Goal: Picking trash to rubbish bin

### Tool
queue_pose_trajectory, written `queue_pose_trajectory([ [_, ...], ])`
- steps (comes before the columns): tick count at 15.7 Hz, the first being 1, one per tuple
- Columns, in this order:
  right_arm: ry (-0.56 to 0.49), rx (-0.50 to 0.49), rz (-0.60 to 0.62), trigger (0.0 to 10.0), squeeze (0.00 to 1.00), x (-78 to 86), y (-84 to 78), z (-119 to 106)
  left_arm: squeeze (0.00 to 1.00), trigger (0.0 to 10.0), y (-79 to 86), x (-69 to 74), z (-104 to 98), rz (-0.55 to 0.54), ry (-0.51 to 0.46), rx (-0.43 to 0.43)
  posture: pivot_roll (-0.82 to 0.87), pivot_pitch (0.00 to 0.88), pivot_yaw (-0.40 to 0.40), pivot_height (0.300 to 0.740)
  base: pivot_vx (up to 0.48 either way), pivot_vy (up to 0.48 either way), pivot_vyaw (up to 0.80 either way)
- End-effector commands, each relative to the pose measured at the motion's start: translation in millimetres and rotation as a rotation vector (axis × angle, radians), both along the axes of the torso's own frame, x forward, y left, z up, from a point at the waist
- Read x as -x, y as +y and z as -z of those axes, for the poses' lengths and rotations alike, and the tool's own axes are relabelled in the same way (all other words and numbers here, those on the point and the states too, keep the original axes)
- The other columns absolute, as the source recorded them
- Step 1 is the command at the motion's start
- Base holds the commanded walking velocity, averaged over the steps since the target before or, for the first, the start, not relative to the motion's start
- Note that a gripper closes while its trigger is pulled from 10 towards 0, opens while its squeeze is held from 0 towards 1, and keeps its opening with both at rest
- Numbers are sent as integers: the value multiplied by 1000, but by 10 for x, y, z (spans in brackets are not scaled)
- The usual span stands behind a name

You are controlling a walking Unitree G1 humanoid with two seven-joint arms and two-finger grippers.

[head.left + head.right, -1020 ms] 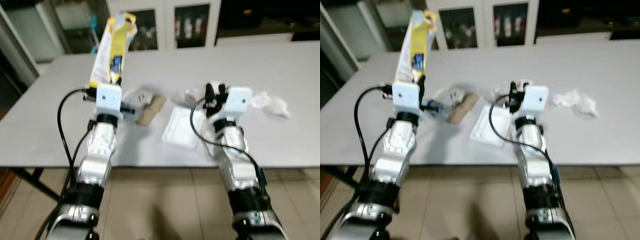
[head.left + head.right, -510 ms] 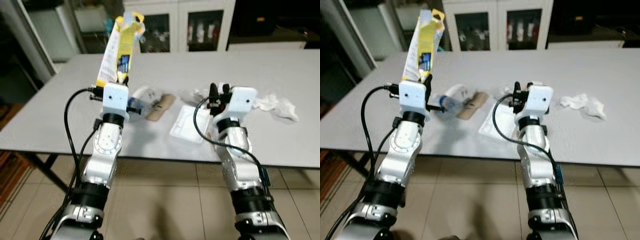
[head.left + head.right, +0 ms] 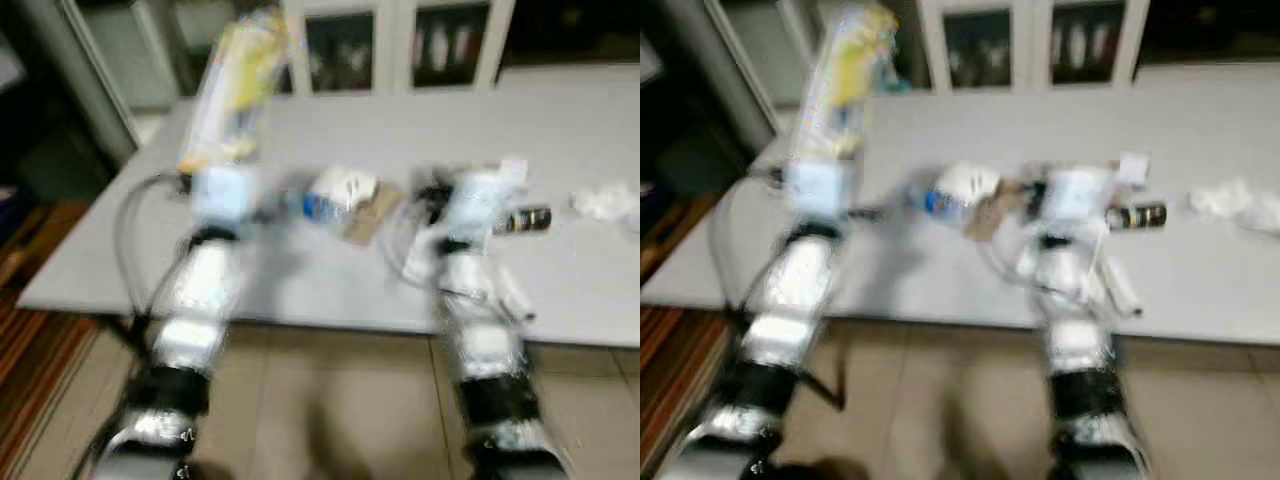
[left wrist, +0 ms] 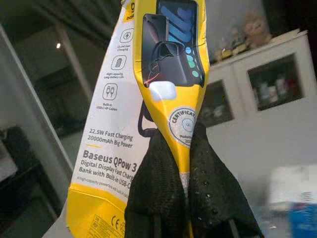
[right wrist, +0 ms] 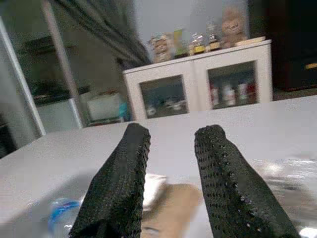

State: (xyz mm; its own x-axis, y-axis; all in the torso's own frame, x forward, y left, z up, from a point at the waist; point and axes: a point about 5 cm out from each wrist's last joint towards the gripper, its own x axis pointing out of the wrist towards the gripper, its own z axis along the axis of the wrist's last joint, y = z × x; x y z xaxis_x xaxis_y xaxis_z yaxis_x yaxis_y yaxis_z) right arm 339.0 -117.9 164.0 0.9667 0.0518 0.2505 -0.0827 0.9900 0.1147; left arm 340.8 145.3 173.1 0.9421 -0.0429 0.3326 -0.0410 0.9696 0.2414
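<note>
Yellow power-bank packaging (image 4: 148, 99) stood upright above the grey table (image 3: 560, 110), pinched between our left gripper's (image 4: 185, 163) closed fingers. Our right gripper (image 5: 171, 168), fingers spread and holding nothing, hung to the right of a plastic bottle (image 3: 335, 195) and cardboard scrap (image 3: 372, 212).

Worktop (image 3: 560, 110): spread ahead at 12 o'clock.
Package (image 4: 148, 94): raised over the worktop at 11 o'clock, clamped in the left claw (image 4: 190, 198).
Bottle (image 3: 955, 192): laid on the worktop at 12 o'clock.
Small can (image 3: 1137, 215): at 1 o'clock.
Crumpled tissue (image 3: 1240, 205): at 2 o'clock.
Cabinet (image 5: 198, 84): behind the worktop.
</note>
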Motion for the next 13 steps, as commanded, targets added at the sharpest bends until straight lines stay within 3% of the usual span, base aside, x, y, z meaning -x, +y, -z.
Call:
queue_pose_trajectory([
  [1, -12, 5, 38, 10000, 0, -8, -143, -37, 0, 10000, -140, -5, -86, 43, -33, 3, 13, 0, 104, 740, 292, 0, 0],
  [8, -12, 3, 38, 10000, 0, -11, -137, -32, 0, 10000, -221, 26, -143, 88, -81, -15, 9, 0, 108, 740, 0, 0, 0],
  [13, -14, 3, 39, 10000, 0, -12, -140, -36, 0, 10000, -205, 17, -143, 78, -81, -23, 9, 0, 107, 740, 0, -480, 0],
])
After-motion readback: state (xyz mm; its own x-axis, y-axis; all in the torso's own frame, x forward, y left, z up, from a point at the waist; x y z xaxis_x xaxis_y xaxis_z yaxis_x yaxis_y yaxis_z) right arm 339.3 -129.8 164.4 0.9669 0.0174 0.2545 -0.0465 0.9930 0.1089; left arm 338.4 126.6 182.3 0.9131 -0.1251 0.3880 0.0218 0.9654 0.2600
